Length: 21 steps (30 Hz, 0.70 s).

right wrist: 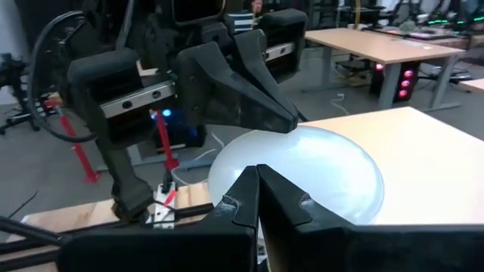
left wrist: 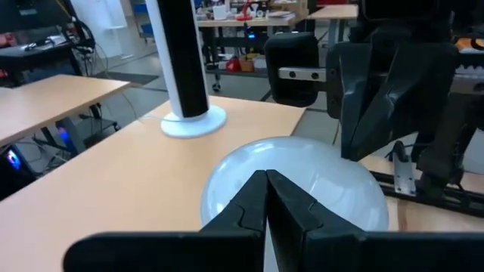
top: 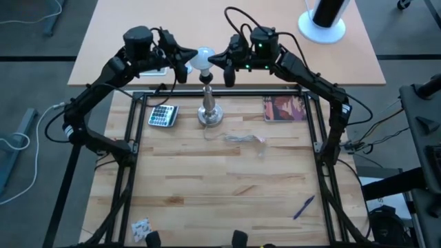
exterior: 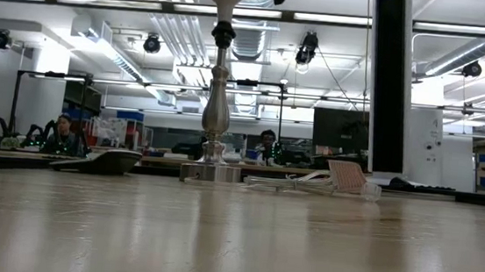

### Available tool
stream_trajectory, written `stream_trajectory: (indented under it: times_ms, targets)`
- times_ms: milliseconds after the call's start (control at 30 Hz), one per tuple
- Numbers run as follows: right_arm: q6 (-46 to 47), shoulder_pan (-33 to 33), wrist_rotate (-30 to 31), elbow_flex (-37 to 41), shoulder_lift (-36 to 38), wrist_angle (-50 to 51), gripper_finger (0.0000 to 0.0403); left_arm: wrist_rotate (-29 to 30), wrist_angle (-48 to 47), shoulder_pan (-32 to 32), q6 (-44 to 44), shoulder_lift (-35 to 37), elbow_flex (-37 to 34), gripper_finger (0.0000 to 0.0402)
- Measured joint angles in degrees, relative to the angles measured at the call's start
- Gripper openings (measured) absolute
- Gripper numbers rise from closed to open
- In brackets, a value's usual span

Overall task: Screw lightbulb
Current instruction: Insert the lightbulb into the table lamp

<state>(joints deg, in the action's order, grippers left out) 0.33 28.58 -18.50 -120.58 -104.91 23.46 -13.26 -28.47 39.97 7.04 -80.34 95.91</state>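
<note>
The white frosted lightbulb [top: 204,58] stands upright with its neck [exterior: 224,9] in the black socket [exterior: 224,36] on top of the silver stand [top: 209,111], at the table's far middle. My left gripper [top: 186,67] is shut at the bulb's left side. My right gripper [top: 225,67] is shut at its right side, so the bulb sits between the two. The bulb fills the middle of the left wrist view [left wrist: 302,181] and of the right wrist view [right wrist: 302,177]. My left gripper sets its shut fingertips [left wrist: 266,181] against the bulb's rounded left side [left wrist: 249,162], coming level from the table's left. The bulb stays upright on the socket. My right gripper sets its shut fingertips [right wrist: 257,175] against the bulb's rounded right side [right wrist: 280,155], coming level from the table's right, opposite the left gripper.
A calculator [top: 163,115] lies left of the stand, a reddish booklet [top: 284,108] to its right and a white cable [top: 244,138] just in front. A blue pen [top: 304,207] lies at the near right. A white cylinder on a round base [top: 324,17] stands on the far table.
</note>
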Motion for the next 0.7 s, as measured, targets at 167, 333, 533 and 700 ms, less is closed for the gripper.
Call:
stream_trajectory:
  times_ms: [167, 333, 533, 700]
  targets:
    - [-0.4, 0.4, 0.5, 0.9, 0.2, 0.4, 0.0, -4.7, 0.2, 0.2, -4.1, -0.6, 0.0, 0.0]
    - [-1.7, 0.5, 1.2, 1.0, 0.1, 0.8, 0.0, -5.4, 0.2, 0.0, -7.5, -0.7, -0.1, 0.0]
    - [-2.9, 1.7, 5.2, 1.4, 0.0, 0.7, 0.0, -8.1, -0.1, -0.5, -11.1, -0.7, -0.2, 0.0]
    - [-2.7, 2.7, 5.5, 1.5, -0.1, -0.1, 0.0, -10.1, 0.5, -1.6, -12.1, -0.8, -0.4, 0.0]
